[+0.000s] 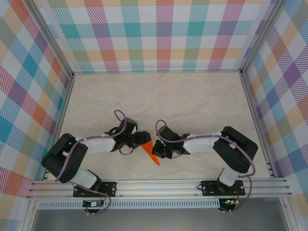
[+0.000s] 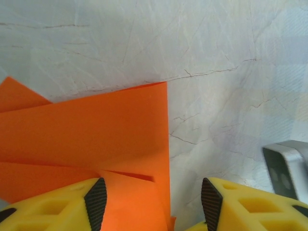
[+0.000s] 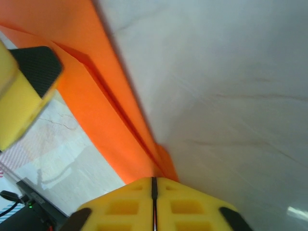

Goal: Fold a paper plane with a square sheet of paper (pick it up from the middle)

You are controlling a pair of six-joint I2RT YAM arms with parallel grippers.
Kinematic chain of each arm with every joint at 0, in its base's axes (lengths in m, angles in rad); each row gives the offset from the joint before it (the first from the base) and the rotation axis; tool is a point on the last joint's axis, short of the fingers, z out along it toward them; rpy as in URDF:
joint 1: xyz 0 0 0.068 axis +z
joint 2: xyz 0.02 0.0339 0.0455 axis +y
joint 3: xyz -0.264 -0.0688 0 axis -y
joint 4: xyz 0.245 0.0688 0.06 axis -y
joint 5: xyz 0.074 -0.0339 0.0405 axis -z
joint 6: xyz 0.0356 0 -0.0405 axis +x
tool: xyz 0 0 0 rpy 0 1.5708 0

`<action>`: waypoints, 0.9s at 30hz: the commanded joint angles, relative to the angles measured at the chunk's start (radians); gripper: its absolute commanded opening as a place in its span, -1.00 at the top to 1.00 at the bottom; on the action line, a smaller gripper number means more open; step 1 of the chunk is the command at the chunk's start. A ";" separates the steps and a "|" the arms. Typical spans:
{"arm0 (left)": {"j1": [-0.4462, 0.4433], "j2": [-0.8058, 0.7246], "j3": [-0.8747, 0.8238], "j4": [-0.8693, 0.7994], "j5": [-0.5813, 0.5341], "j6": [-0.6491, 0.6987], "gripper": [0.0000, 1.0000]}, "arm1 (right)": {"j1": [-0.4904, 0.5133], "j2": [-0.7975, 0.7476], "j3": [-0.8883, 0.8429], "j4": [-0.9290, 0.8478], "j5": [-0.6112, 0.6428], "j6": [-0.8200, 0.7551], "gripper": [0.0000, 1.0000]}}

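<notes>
At right end effector (image 3: 154, 185): closed tight on the folded orange paper (image 3: 103, 103). At left end effector (image 2: 154, 199): spread partway, one finger (image 2: 48, 209) over the paper's wide end, the other beside its edge. Located between both arms, over pale worktop (image 1: 192, 101).

black-and-white arms (image 1: 98, 144) on black bases (image 1: 96, 188), purple cables (image 1: 122, 121), yellow claw fingers (image 2: 53, 207) with black textured pads (image 2: 96, 202)
</notes>
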 commanded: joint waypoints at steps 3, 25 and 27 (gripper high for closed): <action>0.000 -0.104 0.099 -0.214 -0.050 0.074 -0.44 | -0.027 -0.186 -0.042 -0.194 0.133 -0.080 0.57; -0.119 -0.058 0.259 -0.710 -0.267 -0.071 -0.40 | -0.122 -0.110 0.035 -0.079 -0.093 -0.317 0.04; -0.118 -0.049 0.248 -0.707 -0.264 -0.066 -0.29 | -0.112 -0.078 0.055 -0.075 -0.113 -0.328 0.01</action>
